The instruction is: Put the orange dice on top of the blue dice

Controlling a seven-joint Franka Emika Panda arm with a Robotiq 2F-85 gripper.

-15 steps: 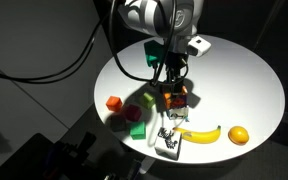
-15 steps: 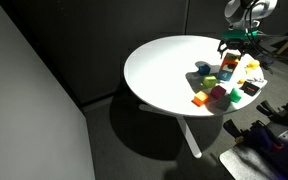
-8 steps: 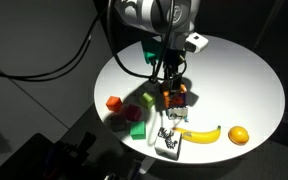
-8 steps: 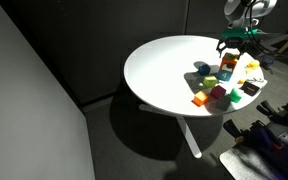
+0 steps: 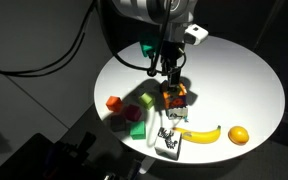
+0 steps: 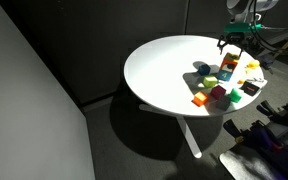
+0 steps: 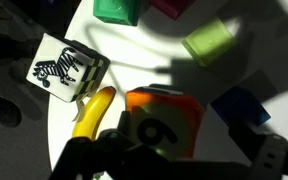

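The orange dice shows its "6" face in the wrist view, just beyond and between my fingers. It also shows in both exterior views. The blue dice stands beside it, a small gap apart, and shows in an exterior view. My gripper hangs just above the orange dice. Its jaws stand wide apart and hold nothing. I cannot tell what lies under the orange dice.
On the round white table are a zebra-patterned cube, a banana, an orange fruit, a green cube, a light green cube, a magenta cube and an orange-red cube.
My gripper has risen a little above the orange dice. The orange dice and the other objects have stayed where they were.
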